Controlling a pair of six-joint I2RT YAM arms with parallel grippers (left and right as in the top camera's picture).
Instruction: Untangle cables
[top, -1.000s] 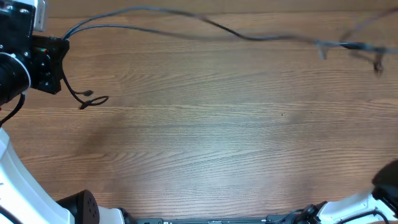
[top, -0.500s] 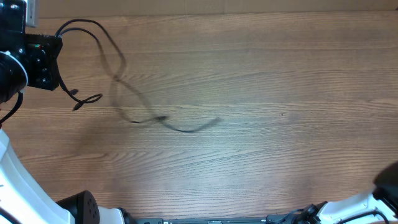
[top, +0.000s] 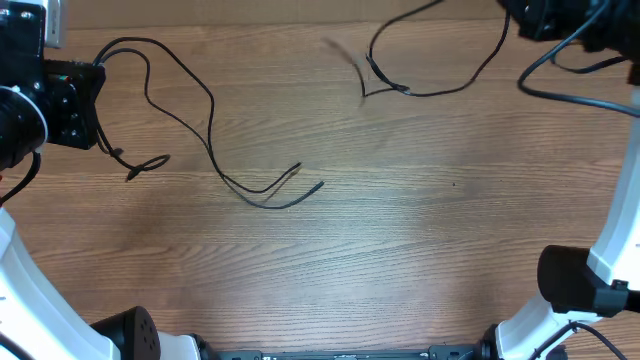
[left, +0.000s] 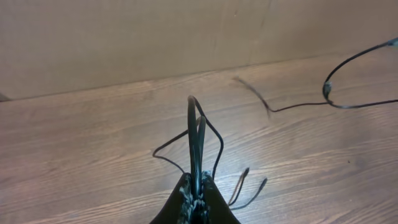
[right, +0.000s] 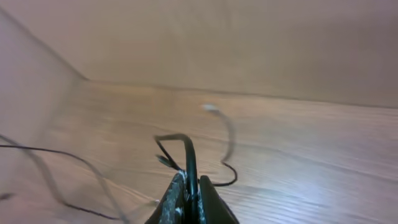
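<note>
Two thin black cables lie apart. My left gripper (top: 95, 72), at the far left, is shut on the first cable (top: 210, 130). That cable loops out from the jaws and trails right across the table to two loose ends (top: 310, 178). A short looped end (top: 148, 163) hangs below the gripper. In the left wrist view the jaws (left: 196, 186) pinch this cable (left: 194, 130). My right gripper (top: 522, 15), at the top right edge, is shut on the second cable (top: 440, 92), which sags in a curve. The right wrist view shows its jaws (right: 190, 186) closed on that cable (right: 188, 152).
The wooden table (top: 420, 240) carries nothing else. A beige wall (left: 155, 37) runs along its far edge. The arm bases stand at the bottom left (top: 130, 335) and bottom right (top: 575, 280). The right arm's own lead (top: 570, 95) hangs at the upper right.
One second ago a cable stretched taut across the top. It has since come apart: the left cable dropped slack onto the table, and the right gripper moved into view holding the other.
</note>
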